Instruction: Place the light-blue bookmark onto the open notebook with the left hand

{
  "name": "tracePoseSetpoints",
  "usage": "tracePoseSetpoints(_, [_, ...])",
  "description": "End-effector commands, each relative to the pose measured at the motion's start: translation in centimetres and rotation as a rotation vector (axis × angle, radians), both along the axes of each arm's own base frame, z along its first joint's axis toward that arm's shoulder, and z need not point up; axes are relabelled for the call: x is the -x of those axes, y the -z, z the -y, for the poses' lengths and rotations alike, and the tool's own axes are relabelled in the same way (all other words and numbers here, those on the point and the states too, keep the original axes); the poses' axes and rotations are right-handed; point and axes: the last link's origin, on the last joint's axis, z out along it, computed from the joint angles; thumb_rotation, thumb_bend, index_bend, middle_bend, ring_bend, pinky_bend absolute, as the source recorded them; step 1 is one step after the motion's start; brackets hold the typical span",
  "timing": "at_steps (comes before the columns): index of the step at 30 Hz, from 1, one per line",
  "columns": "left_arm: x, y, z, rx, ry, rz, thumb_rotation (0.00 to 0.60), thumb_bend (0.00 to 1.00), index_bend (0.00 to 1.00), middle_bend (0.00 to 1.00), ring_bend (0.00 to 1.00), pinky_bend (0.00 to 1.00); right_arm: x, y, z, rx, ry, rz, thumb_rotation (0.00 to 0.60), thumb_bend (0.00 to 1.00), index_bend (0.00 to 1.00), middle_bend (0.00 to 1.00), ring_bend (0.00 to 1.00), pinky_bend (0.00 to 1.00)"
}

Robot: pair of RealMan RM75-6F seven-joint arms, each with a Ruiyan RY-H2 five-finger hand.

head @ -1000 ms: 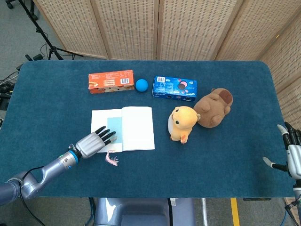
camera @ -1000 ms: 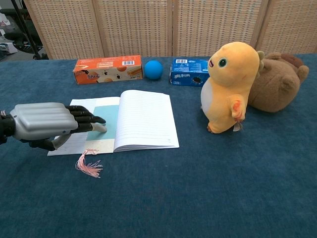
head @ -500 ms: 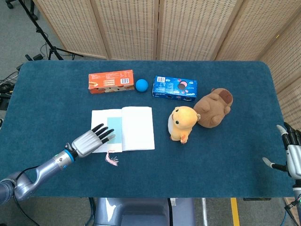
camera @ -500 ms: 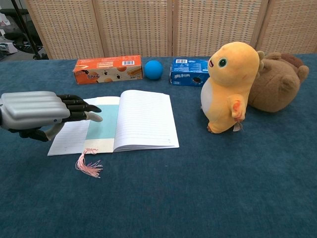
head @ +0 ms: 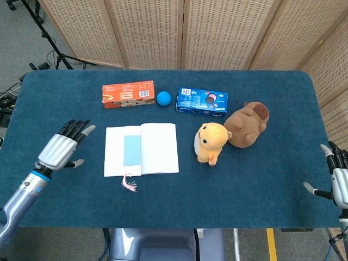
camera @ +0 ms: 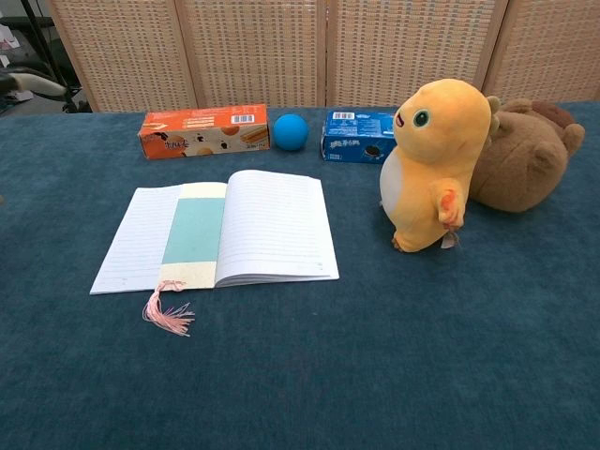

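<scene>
The light-blue bookmark (head: pixel 132 149) (camera: pixel 194 230) lies flat on the left page of the open notebook (head: pixel 159 148) (camera: pixel 272 225), its pink tassel (head: pixel 129 183) (camera: pixel 168 312) trailing off the front edge onto the cloth. My left hand (head: pixel 61 149) hovers well left of the notebook, fingers spread, holding nothing; the chest view shows only its fingertips at the left edge. My right hand (head: pixel 337 176) shows at the far right edge of the head view, fingers apart and empty.
An orange snack box (head: pixel 129 94), a blue ball (head: pixel 163 98) and a blue cookie box (head: pixel 202 101) stand behind the notebook. A yellow plush (head: pixel 210 142) and a brown plush (head: pixel 247 124) sit to its right. The dark-blue table (head: pixel 261 196) has folding screens behind it.
My left hand has lifted off the notebook's left page and drawn back to the left, almost out of the chest view. The bookmark stays on the page, fully uncovered.
</scene>
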Motion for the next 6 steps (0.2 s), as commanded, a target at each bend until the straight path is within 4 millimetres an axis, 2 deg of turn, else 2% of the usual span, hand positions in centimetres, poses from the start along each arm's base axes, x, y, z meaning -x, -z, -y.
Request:
tracePoseSetpoints(1, [3.6, -2.2, 2.0, -0.143, -0.18, 0.11, 0.6, 0.0, 0.0, 0.0, 0.0, 0.0, 0.0, 0.1, -0.1, -0.002, -0.001, -0.002, 0.6, 0.0, 0.0, 0.0, 0.0, 0.0])
tracePoseSetpoints(6, [6.9, -2.6, 4.3, -0.224, -0.304, 0.169, 0.6, 0.0, 0.0, 0.0, 0.0, 0.0, -0.2, 0.2, -0.1, -0.003, -0.007, -0.008, 0.6, 0.0, 0.0, 0.0, 0.0, 0.0])
